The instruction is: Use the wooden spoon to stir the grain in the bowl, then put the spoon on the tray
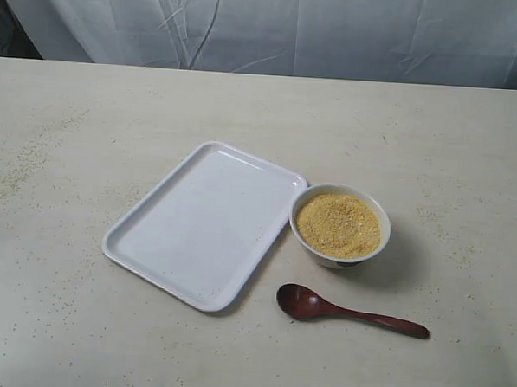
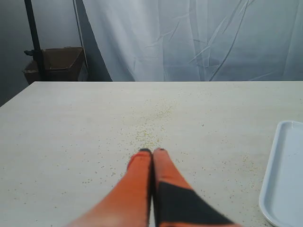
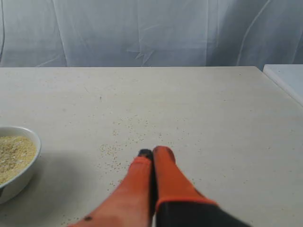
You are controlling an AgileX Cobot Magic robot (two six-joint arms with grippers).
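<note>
0 steps done (judging by layout); spoon [image 1: 348, 312] lies on table [image 1: 70, 149] just beside bowl [image 1: 325, 256] of grain [image 1: 338, 225], near tray [image 1: 196, 229]; left gripper [image 2: 152, 151], right gripper [image 3: 152, 152] pressed together, holding nothing; remaining: grasp spoon, stir, set on tray.

The right gripper [image 3: 152, 152] hangs over the pale worktop [image 3: 199, 109], its orange jaws pressed together. The bowl [image 3: 24, 171] of grain [image 3: 13, 155] sits nearby, with loose grains [image 3: 118, 142] scattered between them.

I count one tray [image 1: 196, 225], one bowl [image 1: 331, 259], one heap of grain [image 1: 338, 225], one wooden spoon [image 1: 300, 302], plus two grippers: left gripper [image 2: 152, 152], right gripper [image 3: 153, 152].
</note>
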